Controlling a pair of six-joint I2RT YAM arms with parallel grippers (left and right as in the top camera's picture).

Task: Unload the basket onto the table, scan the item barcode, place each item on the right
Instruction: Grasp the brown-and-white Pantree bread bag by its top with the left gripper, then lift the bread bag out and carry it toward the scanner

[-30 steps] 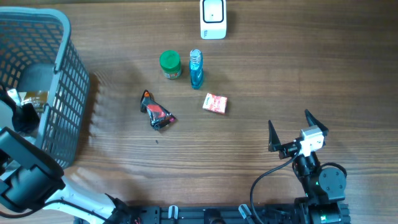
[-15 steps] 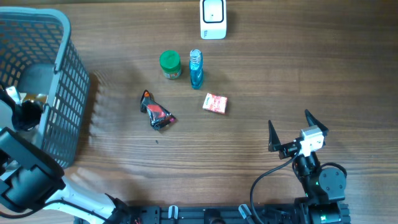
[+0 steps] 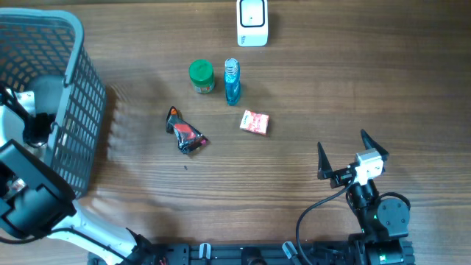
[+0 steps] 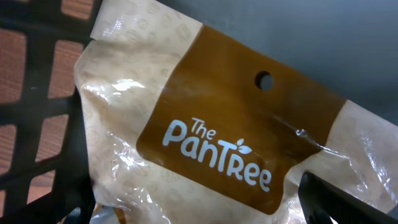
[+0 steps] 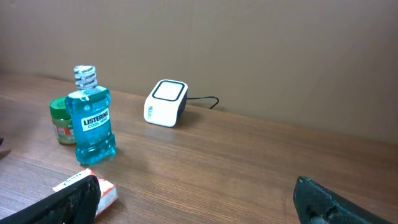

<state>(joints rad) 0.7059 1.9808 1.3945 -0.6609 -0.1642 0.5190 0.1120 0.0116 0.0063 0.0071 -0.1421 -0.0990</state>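
Note:
A tan and brown "The PanTree" snack bag (image 4: 211, 143) lies on the dark floor of the grey mesh basket (image 3: 73, 81). It fills the left wrist view. My left gripper (image 4: 199, 214) hangs just over the bag's lower part, open, with one finger on each side of it and no grip on it. From overhead the left gripper (image 3: 33, 125) is inside the basket and covers the bag. The white scanner (image 3: 252, 22) stands at the table's far edge, also seen as the scanner (image 5: 165, 102). My right gripper (image 3: 346, 151) stands open and empty at the near right.
A green-lidded jar (image 3: 201, 76), a blue Listerine bottle (image 3: 232, 81), a pink box (image 3: 255, 122) and a red-and-black packet (image 3: 187, 132) sit mid-table. The right wrist view shows the bottle (image 5: 93, 121), jar (image 5: 62, 118) and box (image 5: 87, 186) ahead to the left.
The left jaws went from shut to wide open and let go of the bag inside the basket. The left wrist shifted slightly. The right arm has not moved.

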